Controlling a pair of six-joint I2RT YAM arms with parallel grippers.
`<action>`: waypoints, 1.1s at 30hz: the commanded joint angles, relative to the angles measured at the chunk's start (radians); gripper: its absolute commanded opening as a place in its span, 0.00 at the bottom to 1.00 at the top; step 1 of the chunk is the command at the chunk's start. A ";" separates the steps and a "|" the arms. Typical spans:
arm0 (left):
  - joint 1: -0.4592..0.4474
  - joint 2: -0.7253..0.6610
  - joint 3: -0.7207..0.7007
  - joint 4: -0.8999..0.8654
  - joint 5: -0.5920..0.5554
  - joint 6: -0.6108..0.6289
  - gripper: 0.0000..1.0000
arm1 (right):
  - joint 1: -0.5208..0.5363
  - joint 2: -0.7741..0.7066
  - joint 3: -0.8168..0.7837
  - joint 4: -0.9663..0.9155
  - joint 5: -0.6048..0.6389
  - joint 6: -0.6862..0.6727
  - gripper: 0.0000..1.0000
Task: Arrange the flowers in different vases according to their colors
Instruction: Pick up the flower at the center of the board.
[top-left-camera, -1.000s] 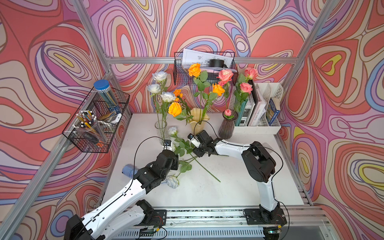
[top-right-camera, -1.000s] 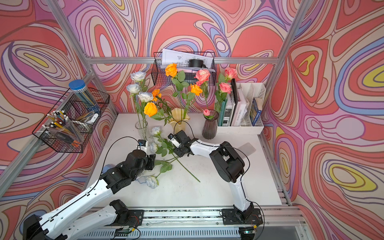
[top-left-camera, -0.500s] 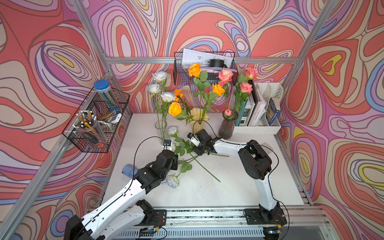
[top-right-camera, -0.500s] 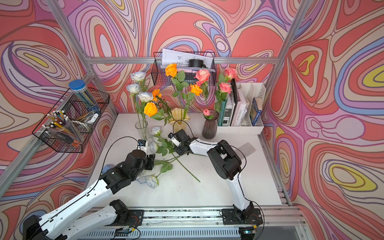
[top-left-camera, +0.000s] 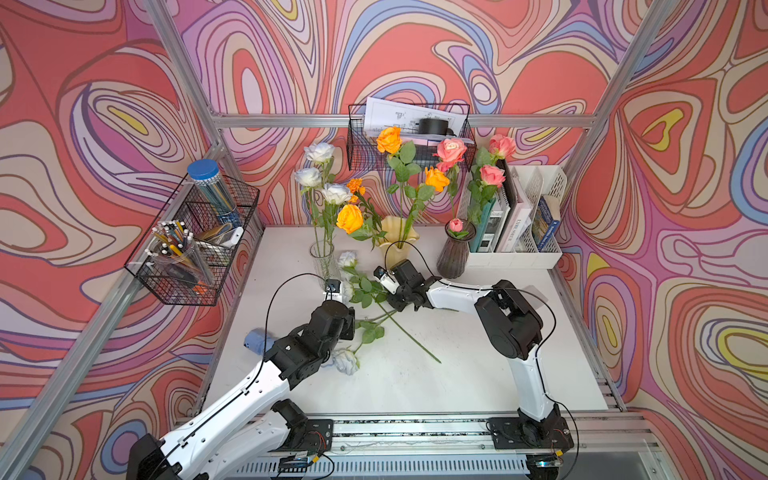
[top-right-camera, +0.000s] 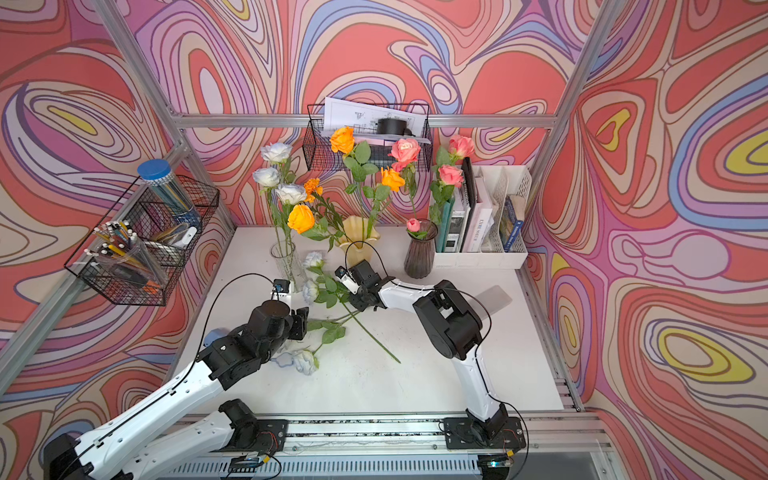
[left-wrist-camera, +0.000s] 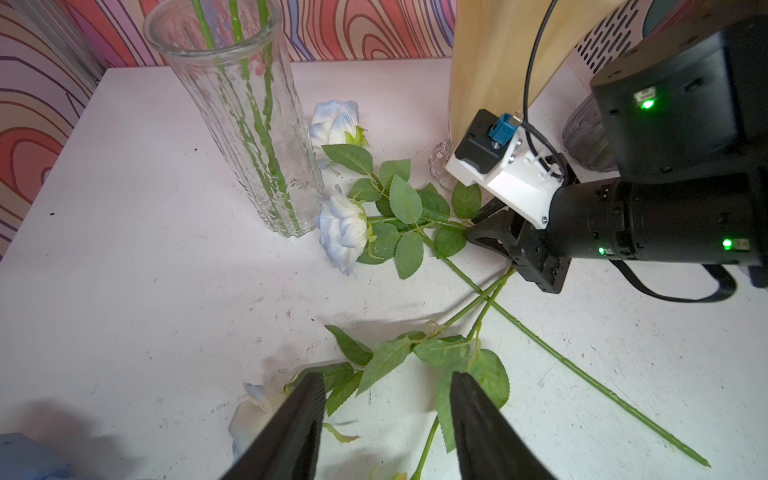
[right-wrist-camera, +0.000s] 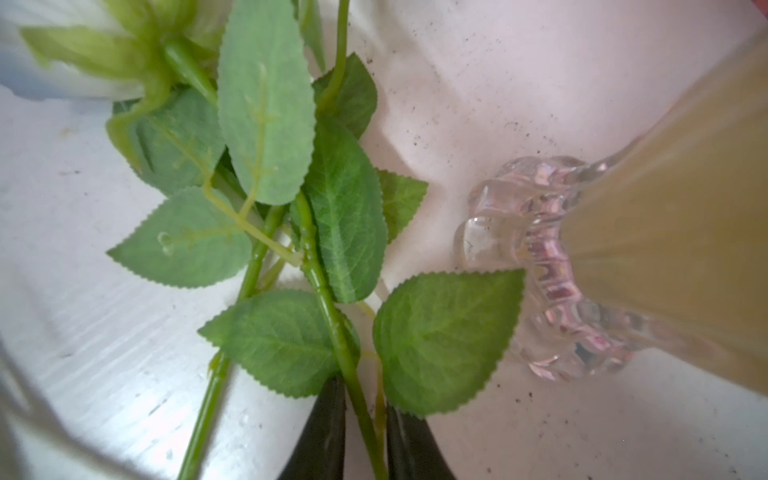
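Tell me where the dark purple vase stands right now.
In both top views the dark purple vase stands near the back of the table, toward the robot's right, between the yellow vase and the white book organizer.

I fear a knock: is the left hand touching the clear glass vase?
Apart: the left wrist view shows bare table between the open left hand and the clear glass vase.

L arm stretched fwd & low, L gripper (left-wrist-camera: 384, 376) w/ fingers spread apart, angled downward. R arm bent at elbow, forearm reaching across toward L arm. R gripper (right-wrist-camera: 365, 390) low, jaws closing around a rose stem (right-wrist-camera: 328, 307).
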 joint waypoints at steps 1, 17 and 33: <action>0.001 -0.016 -0.013 -0.024 -0.022 0.007 0.55 | -0.002 -0.056 -0.001 0.051 -0.064 -0.002 0.17; 0.001 -0.042 -0.023 -0.036 -0.031 0.003 0.54 | -0.001 -0.143 -0.006 0.148 -0.134 0.042 0.03; 0.001 -0.103 -0.039 -0.030 -0.017 0.003 0.54 | 0.013 -0.195 0.100 0.219 -0.260 0.091 0.02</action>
